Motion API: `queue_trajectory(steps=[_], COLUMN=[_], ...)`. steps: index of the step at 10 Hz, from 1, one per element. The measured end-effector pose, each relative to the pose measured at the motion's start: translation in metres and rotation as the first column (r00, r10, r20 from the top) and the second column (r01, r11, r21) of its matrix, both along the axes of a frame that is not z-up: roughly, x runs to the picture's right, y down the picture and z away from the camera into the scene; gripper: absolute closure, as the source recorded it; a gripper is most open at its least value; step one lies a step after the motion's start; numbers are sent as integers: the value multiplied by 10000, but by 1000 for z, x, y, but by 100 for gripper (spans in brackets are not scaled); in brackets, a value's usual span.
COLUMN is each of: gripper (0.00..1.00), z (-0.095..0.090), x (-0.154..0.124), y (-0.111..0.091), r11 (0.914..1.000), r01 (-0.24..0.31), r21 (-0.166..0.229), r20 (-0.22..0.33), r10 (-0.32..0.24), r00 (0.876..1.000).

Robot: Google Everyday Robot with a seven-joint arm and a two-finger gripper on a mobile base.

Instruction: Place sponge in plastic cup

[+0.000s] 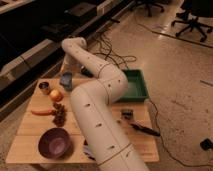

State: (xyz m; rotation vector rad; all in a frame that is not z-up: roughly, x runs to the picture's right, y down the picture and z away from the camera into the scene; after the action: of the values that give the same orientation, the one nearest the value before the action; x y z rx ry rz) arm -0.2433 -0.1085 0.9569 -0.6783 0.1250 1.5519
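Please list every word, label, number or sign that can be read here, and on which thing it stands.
No text can be read.
The can and the arm show no legible marks.
The gripper, at the far edge of the table, bears none either.

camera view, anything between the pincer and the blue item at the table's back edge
Nothing visible does. The pincer is right at the blue item; the small metal cup and orange fruit sit off to one side of it.
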Motion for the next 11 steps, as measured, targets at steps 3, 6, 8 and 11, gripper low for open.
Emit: queue_trajectory(steps=[3, 6, 8, 11], gripper=[57, 28, 20, 20], z=[-1, -1, -1, 0], x=[-6, -7, -6, -3], y=[2, 2, 2, 1], r11=[9999, 9999, 9997, 9994], r01=[102, 86, 1, -125], r21=[-72, -149, -230, -316], r20=[52, 82, 91, 48], r10=[-102, -85, 1, 127], r00=[9999, 9999, 10000, 9999])
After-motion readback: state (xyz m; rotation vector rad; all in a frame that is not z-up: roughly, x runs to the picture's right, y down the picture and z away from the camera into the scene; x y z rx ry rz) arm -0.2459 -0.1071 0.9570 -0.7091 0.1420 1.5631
